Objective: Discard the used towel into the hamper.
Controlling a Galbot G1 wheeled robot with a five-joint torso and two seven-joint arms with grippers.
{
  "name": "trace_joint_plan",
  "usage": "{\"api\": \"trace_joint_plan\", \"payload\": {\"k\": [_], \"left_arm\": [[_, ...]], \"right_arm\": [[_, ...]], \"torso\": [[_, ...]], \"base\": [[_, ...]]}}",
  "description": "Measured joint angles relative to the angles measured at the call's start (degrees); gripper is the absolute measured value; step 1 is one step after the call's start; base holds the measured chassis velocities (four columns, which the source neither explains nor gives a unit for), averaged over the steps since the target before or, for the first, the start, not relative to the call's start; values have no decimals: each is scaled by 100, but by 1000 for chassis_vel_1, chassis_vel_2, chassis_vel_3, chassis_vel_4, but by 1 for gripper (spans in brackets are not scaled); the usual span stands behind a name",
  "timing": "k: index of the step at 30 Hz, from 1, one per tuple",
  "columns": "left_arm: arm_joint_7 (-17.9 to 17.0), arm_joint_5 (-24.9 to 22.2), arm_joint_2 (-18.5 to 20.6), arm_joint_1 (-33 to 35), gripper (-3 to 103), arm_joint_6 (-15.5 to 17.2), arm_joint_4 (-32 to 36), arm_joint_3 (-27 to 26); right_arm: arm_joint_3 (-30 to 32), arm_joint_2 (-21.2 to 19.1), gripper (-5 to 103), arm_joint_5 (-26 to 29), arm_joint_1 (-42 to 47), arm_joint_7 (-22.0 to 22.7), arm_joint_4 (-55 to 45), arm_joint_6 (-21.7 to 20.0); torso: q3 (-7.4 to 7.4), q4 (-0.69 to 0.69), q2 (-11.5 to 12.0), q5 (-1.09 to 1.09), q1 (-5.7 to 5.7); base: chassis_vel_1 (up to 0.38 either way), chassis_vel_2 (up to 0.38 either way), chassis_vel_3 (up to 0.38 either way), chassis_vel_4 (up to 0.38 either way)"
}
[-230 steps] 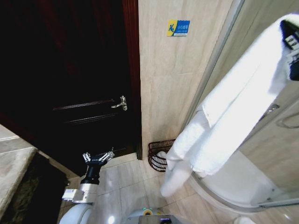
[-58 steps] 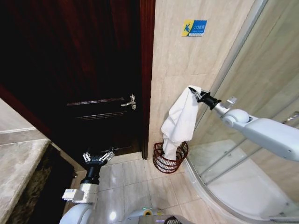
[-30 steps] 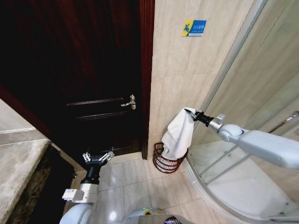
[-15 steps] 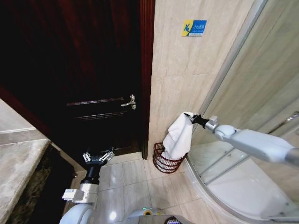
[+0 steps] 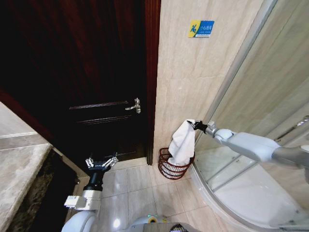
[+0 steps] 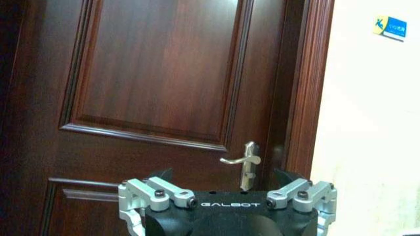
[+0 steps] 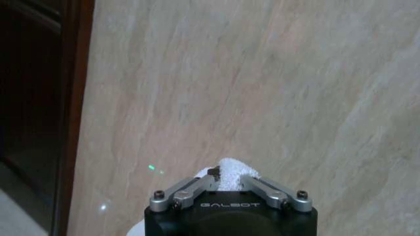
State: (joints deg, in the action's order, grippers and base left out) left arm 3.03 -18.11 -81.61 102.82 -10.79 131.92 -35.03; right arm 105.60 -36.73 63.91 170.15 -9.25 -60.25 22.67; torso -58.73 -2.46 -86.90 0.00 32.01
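Observation:
A white towel (image 5: 183, 142) hangs from my right gripper (image 5: 194, 124), which is shut on its top corner close to the tiled wall. Its lower end drops into the hamper (image 5: 175, 166), a small dark reddish-brown open-weave basket on the floor in the corner by the door frame. In the right wrist view the fingers (image 7: 196, 189) pinch a tuft of the towel (image 7: 231, 172) facing the wall. My left gripper (image 5: 101, 163) is held low at the left, in front of the door, open and holding nothing; the left wrist view shows its spread fingers (image 6: 157, 189).
A dark wooden door (image 5: 87, 77) with a metal handle (image 5: 134, 105) stands left of the hamper. A curved glass shower enclosure (image 5: 260, 121) is on the right, its base rim (image 5: 207, 191) beside the hamper. A stone counter (image 5: 19, 169) lies at the lower left. The tile floor (image 5: 140, 193) is open.
My right arm has lowered the towel toward the hamper, so less cloth hangs above the rim. The left arm has not moved.

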Motion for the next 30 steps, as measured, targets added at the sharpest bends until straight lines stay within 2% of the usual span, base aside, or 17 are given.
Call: {"api": "trace_joint_plan", "payload": {"k": [7, 20, 21, 24, 26, 29, 30], "left_arm": [[0, 0, 0, 0, 100, 0, 0, 0], [0, 0, 0, 0, 100, 0, 0, 0], [0, 0, 0, 0, 100, 0, 0, 0], [0, 0, 0, 0, 100, 0, 0, 0], [0, 0, 0, 0, 100, 0, 0, 0], [0, 0, 0, 0, 100, 0, 0, 0], [0, 0, 0, 0, 100, 0, 0, 0]], "right_arm": [[-259, -22, 1, -153, 0, -33, 66, -33], [-367, -45, 1, -210, -3, 26, 30, -72], [-369, -36, -1, -211, -4, 27, 21, -73], [-369, -11, 10, -225, -7, 44, 20, -72], [-368, -3, 10, -231, -7, 66, 22, -71], [-348, 43, 25, -251, -14, 103, 19, -71], [-348, 43, 25, -251, -14, 103, 19, -71]], "torso": [[0, 1, 0, 0, 0], [0, 0, 0, 0, 0], [0, 0, 0, 0, 0], [0, 0, 0, 0, 0], [0, 0, 0, 0, 0], [0, 0, 0, 0, 0], [0, 0, 0, 0, 0]], "base": [[0, 0, 0, 0], [0, 0, 0, 0], [0, 0, 0, 0], [0, 0, 0, 0], [0, 0, 0, 0], [0, 0, 0, 0], [0, 0, 0, 0]]}}
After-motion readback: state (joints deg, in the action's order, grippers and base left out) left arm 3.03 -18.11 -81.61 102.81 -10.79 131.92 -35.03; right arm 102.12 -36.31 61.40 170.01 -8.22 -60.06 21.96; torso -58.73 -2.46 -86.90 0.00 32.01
